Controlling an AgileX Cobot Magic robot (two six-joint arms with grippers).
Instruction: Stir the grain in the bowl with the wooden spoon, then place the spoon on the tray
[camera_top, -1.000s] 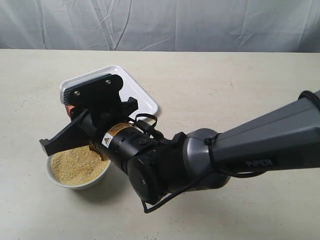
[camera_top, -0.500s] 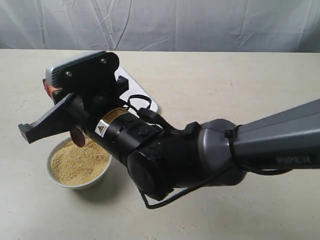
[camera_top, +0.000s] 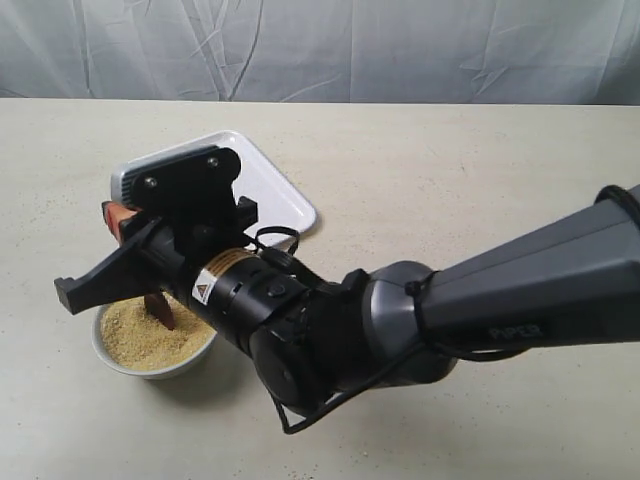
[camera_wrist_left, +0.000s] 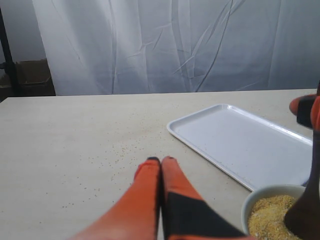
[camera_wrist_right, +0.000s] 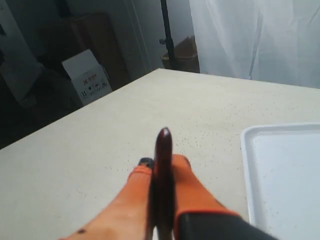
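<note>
The white bowl (camera_top: 150, 368) stands at the near left, filled with yellow grain (camera_top: 135, 335). My right gripper (camera_top: 122, 222) hangs over it, shut on the dark wooden spoon (camera_top: 160, 308), which stands upright with its lower end in the grain. In the right wrist view the spoon (camera_wrist_right: 163, 165) is pinched between the orange fingers of the right gripper (camera_wrist_right: 163, 162). The white tray (camera_top: 278, 188) lies just behind the bowl, bare. The left gripper (camera_wrist_left: 161, 161) is shut and empty, well above the table beside the bowl (camera_wrist_left: 260, 196), the spoon (camera_wrist_left: 304, 220) and the tray (camera_wrist_left: 250, 145). It does not show in the exterior view.
Spilled grains (camera_wrist_left: 115, 150) dot the table in front of the left gripper. A pale curtain (camera_top: 400, 50) closes off the back. The right arm's thick body (camera_top: 400, 330) stretches across the near table. A cardboard box (camera_wrist_right: 87, 77) stands beyond the table's far edge.
The right gripper lifted the spoon out of the grain, up and to the left, then brought it back down. The spoon's end is in the grain again, further left than a second ago.
</note>
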